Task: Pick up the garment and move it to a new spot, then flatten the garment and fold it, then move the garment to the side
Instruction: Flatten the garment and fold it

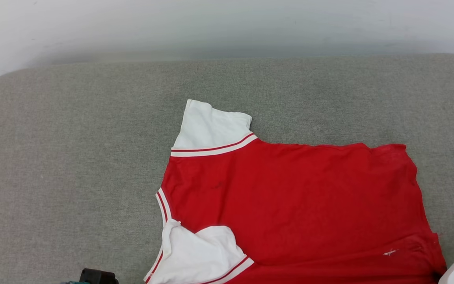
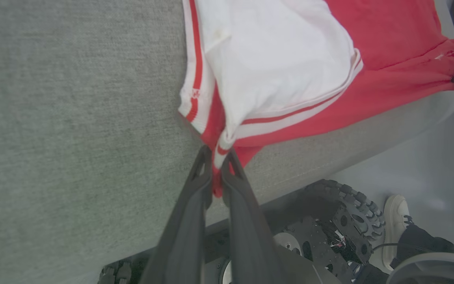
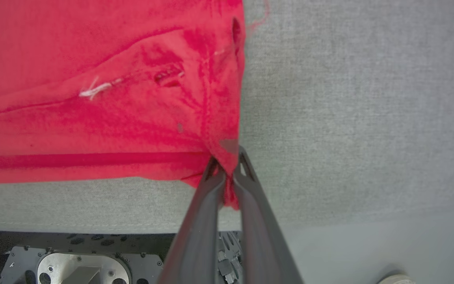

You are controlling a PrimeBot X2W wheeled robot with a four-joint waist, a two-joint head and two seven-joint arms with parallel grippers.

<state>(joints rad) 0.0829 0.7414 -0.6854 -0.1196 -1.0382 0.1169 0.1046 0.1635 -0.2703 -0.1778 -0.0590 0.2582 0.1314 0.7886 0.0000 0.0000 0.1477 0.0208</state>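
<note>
Garment (image 1: 290, 205), a red jersey-style T-shirt with white short sleeves and red-and-white striped trim, lies spread on a grey woven-fabric padded surface (image 1: 73, 157). It sits right of the middle, toward the near edge. Collar end faces the robot's left, hem end its right. Far white sleeve (image 1: 209, 126) lies flat, pointing toward the pale wall (image 1: 227, 23). Near white sleeve (image 1: 203, 252) is bunched and flopped over onto the red body. Small white thread (image 1: 389, 252) shows near the hem.

Left claw (image 2: 216, 157): both long dark fingers pressed nearly together, pinching striped trim and red cloth at the near sleeve corner, just over the padded surface's near edge. A tail of red fabric pokes down between the fingers.

Right claw (image 3: 229, 165): fingers likewise closed tight, gripping the red hem corner, cloth puckered into creases around the pinch. A little red fabric hangs below the tips.

Near edge of the shirt runs in a fairly straight line between the two pinched corners.

Below the padded surface in the left wrist view: a black knobby robot wheel (image 2: 345, 209), pale grey floor (image 2: 428, 169), and a person's white shoe (image 2: 394, 221).
</note>
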